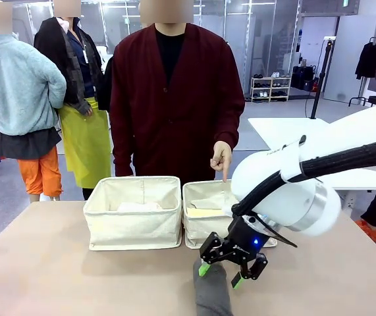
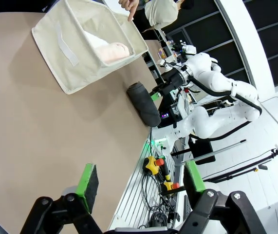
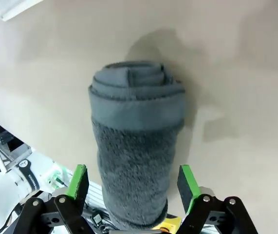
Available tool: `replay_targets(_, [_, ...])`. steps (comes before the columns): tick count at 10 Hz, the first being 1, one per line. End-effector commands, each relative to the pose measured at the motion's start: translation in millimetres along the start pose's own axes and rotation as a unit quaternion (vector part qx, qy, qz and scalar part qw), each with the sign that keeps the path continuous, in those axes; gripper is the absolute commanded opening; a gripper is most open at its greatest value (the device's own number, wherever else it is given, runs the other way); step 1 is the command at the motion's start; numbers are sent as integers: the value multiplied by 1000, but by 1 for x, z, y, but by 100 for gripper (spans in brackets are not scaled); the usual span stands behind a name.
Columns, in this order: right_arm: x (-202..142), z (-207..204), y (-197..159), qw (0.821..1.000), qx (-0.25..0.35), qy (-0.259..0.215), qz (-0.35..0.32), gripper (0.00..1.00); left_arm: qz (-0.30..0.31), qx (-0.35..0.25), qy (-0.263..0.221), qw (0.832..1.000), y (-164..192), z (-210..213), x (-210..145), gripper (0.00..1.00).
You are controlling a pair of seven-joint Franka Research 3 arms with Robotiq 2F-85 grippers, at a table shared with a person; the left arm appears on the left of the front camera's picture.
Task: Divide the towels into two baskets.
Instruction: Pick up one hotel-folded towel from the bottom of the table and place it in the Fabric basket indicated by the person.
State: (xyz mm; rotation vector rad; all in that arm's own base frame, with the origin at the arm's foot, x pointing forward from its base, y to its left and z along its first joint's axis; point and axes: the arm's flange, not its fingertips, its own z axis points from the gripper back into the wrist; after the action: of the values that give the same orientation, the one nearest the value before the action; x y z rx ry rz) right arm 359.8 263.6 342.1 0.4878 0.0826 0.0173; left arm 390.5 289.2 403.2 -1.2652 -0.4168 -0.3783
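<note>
The left tool hangs above the brown tabletop, its green-padded fingers spread wide with nothing between them. Farther off, a cream canvas basket stands on the tabletop, with a pale rolled towel lying inside. A person's hand points a finger down at the basket's far rim. Just beyond the basket, near the tabletop's edge, a dark grey rolled towel lies on its side. The white right arm reaches in over it, and its tool hovers at the towel's far end, jaws apart.
</note>
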Motion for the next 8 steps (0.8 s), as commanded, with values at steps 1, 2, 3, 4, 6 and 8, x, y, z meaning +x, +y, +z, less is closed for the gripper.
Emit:
replay_targets(1, [-1, -16, 19, 999, -28, -25, -6, 93, -6, -4, 1, 1000, -5, 1, -3, 89])
replay_targets(2, [-1, -23, 19, 999, -36, -23, -8, 93, -6, -4, 1, 1000, -5, 1, -3, 89])
replay_targets(3, [0, -30, 18, 999, -41, -26, -12, 93, -6, -4, 1, 1000, -5, 1, -3, 89])
replay_targets(4, [1, -36, 17, 998, -52, -32, -12, 93, -6, -4, 1, 1000, -5, 1, -3, 89])
replay_targets(6, [0, -42, 17, 997, -63, -44, -6, 50, -6, -4, 1, 1000, -5, 1, -3, 89])
replay_targets(8, [-2, -41, 16, 997, -62, -51, 1, 0, -6, -4, 1, 1000, -5, 1, -3, 89])
